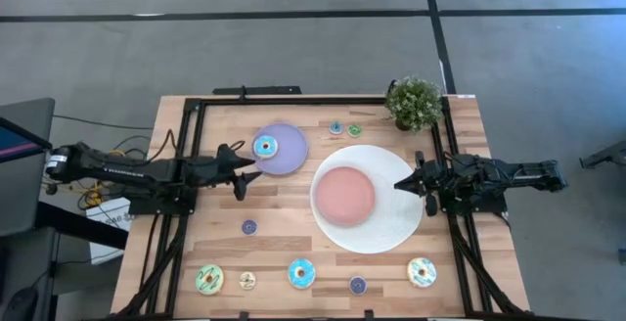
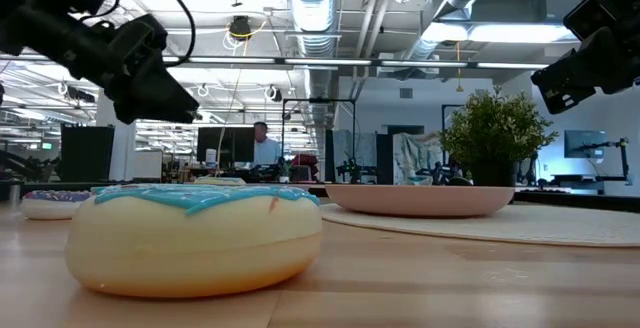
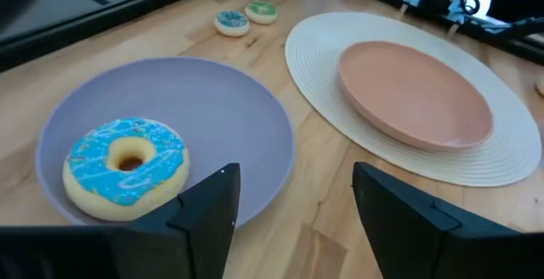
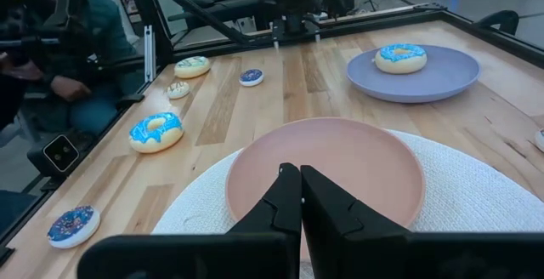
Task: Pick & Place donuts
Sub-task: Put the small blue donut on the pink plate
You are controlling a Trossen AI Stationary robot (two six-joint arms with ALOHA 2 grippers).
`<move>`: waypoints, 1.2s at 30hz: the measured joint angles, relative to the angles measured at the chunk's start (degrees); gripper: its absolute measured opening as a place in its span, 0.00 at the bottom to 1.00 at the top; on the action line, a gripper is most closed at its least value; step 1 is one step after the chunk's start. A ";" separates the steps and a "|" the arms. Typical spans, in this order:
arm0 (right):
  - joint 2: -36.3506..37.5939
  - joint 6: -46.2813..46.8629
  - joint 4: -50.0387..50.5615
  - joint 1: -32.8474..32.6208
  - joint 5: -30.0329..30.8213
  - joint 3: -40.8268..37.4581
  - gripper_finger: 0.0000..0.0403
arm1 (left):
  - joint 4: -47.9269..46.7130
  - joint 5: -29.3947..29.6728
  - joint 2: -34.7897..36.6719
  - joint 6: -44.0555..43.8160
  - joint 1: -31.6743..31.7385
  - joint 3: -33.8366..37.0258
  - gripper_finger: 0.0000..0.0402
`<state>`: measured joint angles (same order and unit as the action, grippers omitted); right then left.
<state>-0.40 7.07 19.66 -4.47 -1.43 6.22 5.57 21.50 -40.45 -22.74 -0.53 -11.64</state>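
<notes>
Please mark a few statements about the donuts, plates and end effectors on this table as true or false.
1. A blue-iced donut lies on the lilac plate. True.
2. The pink plate holds a donut. False: it is empty.
3. The left end effector is open beside the lilac plate. True.
4. The right end effector grips a donut. False: its fingers are shut on nothing, above the pink plate's edge.
5. The pink plate sits on the white plate. True.
6. The potted plant stands between the two plates. False: it stands at the table's far right corner.
</notes>
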 joint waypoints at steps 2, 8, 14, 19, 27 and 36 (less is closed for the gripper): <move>0.00 0.01 -0.02 0.00 -0.01 0.00 0.00 | 2.40 2.20 -0.02 -0.01 -1.80 1.54 0.55; 0.00 0.00 0.00 0.02 -0.02 0.00 0.00 | 8.40 6.44 -0.02 -0.48 -7.57 4.58 0.55; 0.00 -0.90 -0.02 0.02 0.00 0.01 0.00 | 8.43 8.85 0.00 0.46 -11.94 4.59 0.55; 0.00 -7.01 -0.02 0.02 0.00 0.01 0.00 | 7.97 10.31 -0.02 1.52 -12.58 4.59 0.55; 0.00 -4.84 -2.91 0.02 -0.11 -0.28 0.00 | 7.89 6.30 -0.02 2.78 -12.53 4.59 0.55; 0.13 -4.42 -13.42 0.11 0.26 -0.18 0.00 | 7.86 5.87 -0.02 2.85 -12.51 4.59 0.55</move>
<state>-0.27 2.66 6.23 -4.36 -1.17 6.03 13.43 27.38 -40.47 -19.89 -13.04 -7.05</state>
